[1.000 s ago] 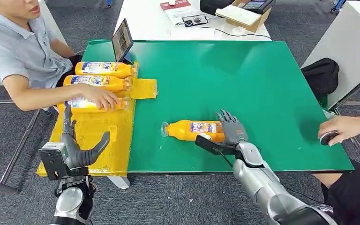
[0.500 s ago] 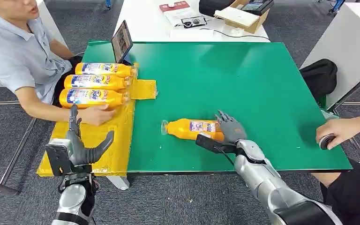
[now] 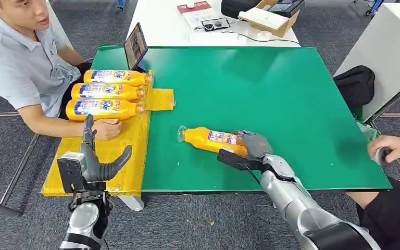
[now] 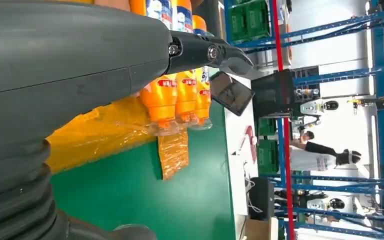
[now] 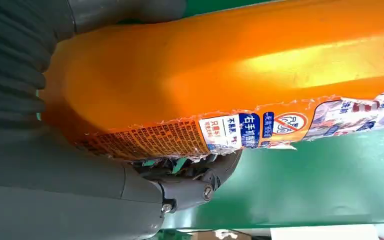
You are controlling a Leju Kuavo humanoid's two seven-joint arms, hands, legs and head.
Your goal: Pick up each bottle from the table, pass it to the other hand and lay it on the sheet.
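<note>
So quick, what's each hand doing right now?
Left hand: open, fingers apart, holding nothing, raised over the yellow sheet.
Right hand: gripping the base end of the orange bottle on the green table.

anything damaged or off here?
The label on the bottle in the right hand is torn, with ragged edges. The yellow sheet is wrinkled, with a flap onto the green mat. Nothing spilled.

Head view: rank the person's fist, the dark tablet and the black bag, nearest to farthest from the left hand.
From the left hand:
1. Person's fist, on the yellow plastic sheet just ahead.
2. Dark tablet, propped at the table's far left corner.
3. Black bag, beyond the table's right edge.
</note>
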